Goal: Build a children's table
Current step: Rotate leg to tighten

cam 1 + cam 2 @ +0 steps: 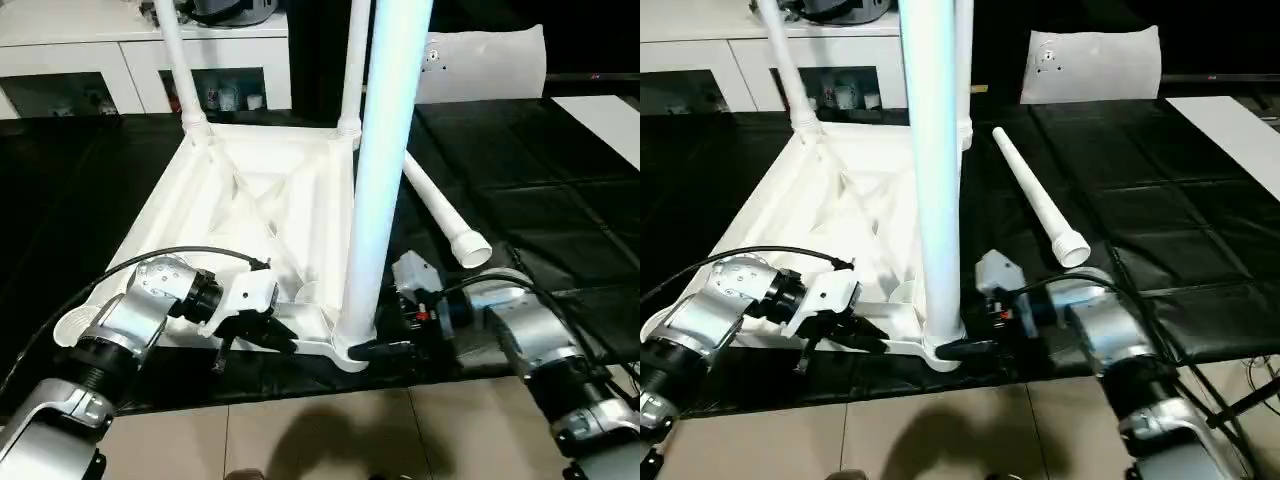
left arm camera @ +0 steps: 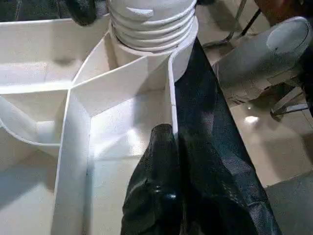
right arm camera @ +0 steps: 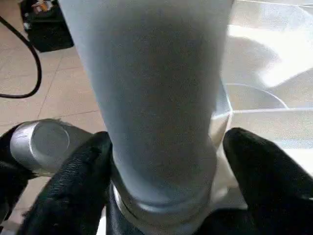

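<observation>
From the head views, our tabletop (image 1: 250,200) lies upside down on the black mat (image 1: 540,180), ribs up. Three legs stand in its corner sockets: two at the far corners (image 1: 180,60) (image 1: 352,60) and a near leg (image 1: 385,150) at the corner closest to us. A fourth leg (image 1: 1040,205) lies loose on the mat just beside the tabletop. So we count one tabletop and four legs, with one near socket open.

Our right gripper (image 1: 385,350) sits at the base of the near leg. To seat it well, we judge we should keep the leg upright and turn it fully home while the tabletop is braced.

In the left wrist view, our left gripper (image 2: 164,196) has its fingers pressed together over the tabletop's near rim, pinning it.

In the right wrist view, the right gripper's fingers (image 3: 80,186) are spread either side of the near leg, touching it.
</observation>
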